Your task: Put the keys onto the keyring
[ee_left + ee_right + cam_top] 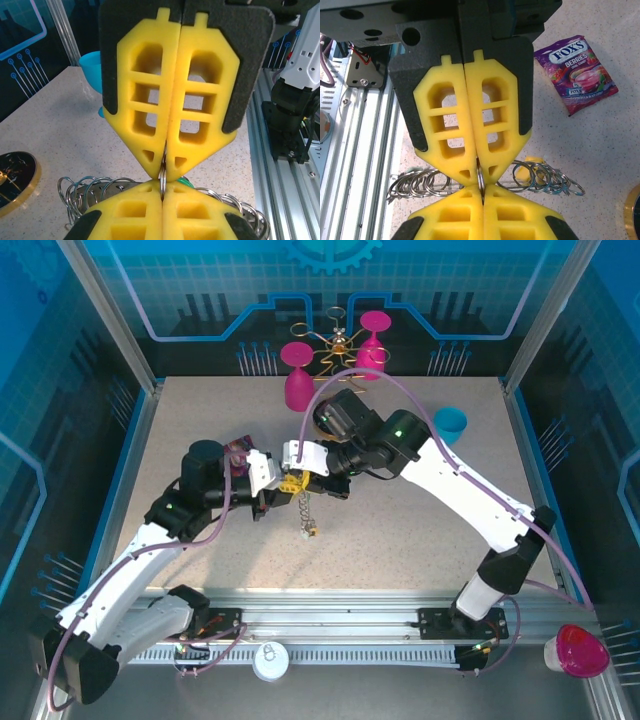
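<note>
- Here, the left gripper (280, 488) and the right gripper (297, 480) are seen tip to tip over the worktop (400, 530), a little left of its middle and well apart from every edge.
- The keyring (305, 512) is seen as a chain of thin grey metal rings. It is pinched at the meeting point and trails from there towards the near edge.
- In the left wrist view, the yellow pads of the left gripper (162, 192) are pressed flat together at the bottom, with one ring of the keyring (162, 177) caught between them.
- The right gripper (165, 160) is met from above in that view, its pads likewise closed on the same ring.
- In the right wrist view, the right gripper (482, 192) is clamped on the keyring (480, 179), and the left gripper (476, 162) is closed on it from the opposite side.
- Further rings are spread to both sides of the pads.
- Of the keys (525, 169), a yellow head is seen among the rings, and a green sliver (187, 183) behind the pads. Their exact attachment cannot be told.
- A candy packet (575, 75) lies flat on the worktop beside the left gripper.
- A blue cup (450, 423) stands towards the far right corner.
- Two pink wine glasses (298, 380) are placed at the middle of the far edge.
</note>
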